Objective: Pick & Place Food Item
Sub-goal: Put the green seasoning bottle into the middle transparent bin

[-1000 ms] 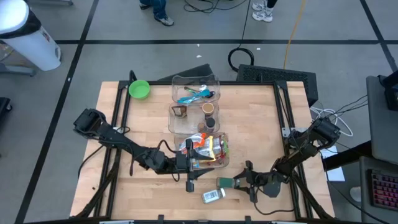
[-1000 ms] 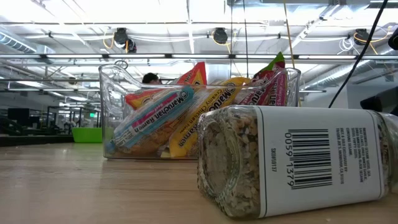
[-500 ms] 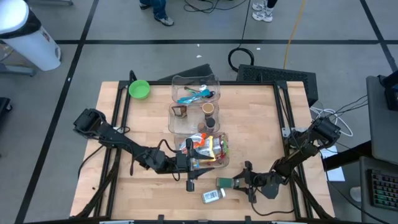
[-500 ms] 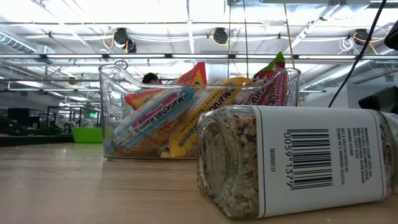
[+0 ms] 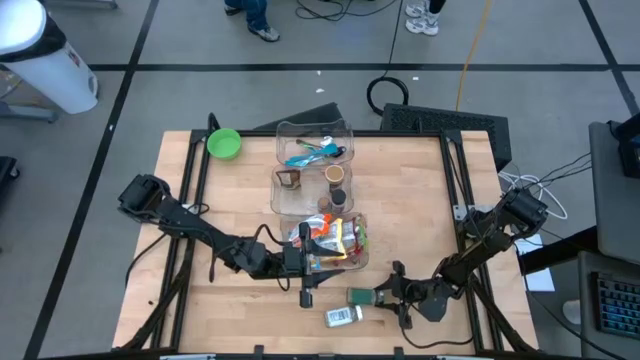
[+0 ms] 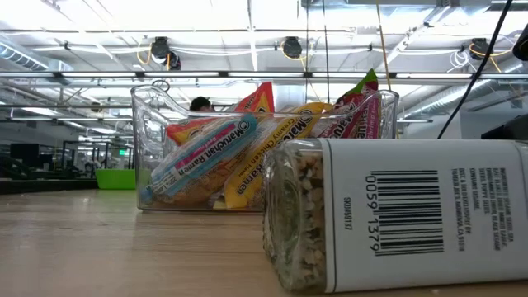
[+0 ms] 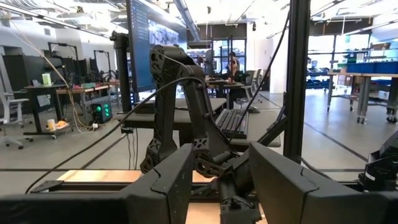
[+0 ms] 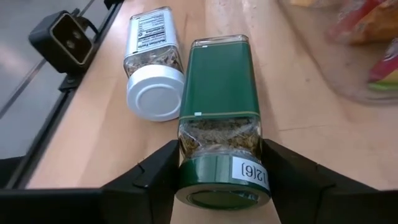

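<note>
Right hand (image 8: 221, 180) is gripping green-labelled spice jar (image 8: 219, 112) lying on bench (image 5: 230, 300) beside white-capped jar (image 8: 152, 68); clear bin (image 6: 264, 140) is holding ramen packets (image 6: 202, 157). Left hand (image 7: 217, 180) is part-open, holding nothing, beside bin.

The right gripper (image 5: 385, 297) lies low near the table's front edge (image 5: 300, 345), fingers (image 8: 155, 171) closed on either side of a green-labelled jar (image 8: 219, 118). The left gripper (image 5: 303, 262) rests level at the table's middle, forearm stretched high, fingers (image 7: 180, 168) parted.
</note>
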`<state>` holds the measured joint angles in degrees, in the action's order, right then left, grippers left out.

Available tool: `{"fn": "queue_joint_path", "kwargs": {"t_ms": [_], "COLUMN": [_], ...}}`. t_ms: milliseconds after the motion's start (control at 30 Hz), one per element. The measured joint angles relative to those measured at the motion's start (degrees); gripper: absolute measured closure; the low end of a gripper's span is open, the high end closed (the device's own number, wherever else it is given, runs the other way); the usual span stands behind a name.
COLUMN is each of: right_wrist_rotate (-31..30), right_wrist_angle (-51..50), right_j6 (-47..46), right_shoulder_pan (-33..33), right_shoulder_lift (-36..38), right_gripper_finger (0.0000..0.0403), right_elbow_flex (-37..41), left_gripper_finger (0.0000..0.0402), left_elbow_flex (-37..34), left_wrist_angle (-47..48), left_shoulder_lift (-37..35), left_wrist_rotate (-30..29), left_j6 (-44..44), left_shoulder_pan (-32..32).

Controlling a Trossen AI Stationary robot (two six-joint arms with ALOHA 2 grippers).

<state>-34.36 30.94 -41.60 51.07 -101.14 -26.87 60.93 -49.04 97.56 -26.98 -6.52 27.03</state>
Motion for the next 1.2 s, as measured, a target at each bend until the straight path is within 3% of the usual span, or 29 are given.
{"fn": "queue_joint_path", "kwargs": {"t_ms": [567,933,1200], "right_wrist_rotate": [2.28,2.68,2.93], "right_wrist_angle": [1.15,0.31,1.12], "right_j6": [1.75,2.10,4.30], "right_shoulder_pan": [-1.14,-1.11,-1.14], "right_shoulder_lift": [2.38,2.40,2.36], "right_gripper_finger": [0.0211,0.0117,0.0108], "right_elbow_flex": [0.04,0.04,0.04], "left_gripper_finger": [0.0236,0.0236,0.0236], "left_elbow_flex": [0.00,0.00,0.00], "left_wrist_angle": [0.00,0.04,0.15], "left_shoulder_lift": [0.00,0.00,0.00], "left_wrist_rotate": [0.00,0.00,0.00], "left_j6": [-0.02,-0.02,-0.04], "left_shoulder_pan": [0.00,0.00,0.00]}}
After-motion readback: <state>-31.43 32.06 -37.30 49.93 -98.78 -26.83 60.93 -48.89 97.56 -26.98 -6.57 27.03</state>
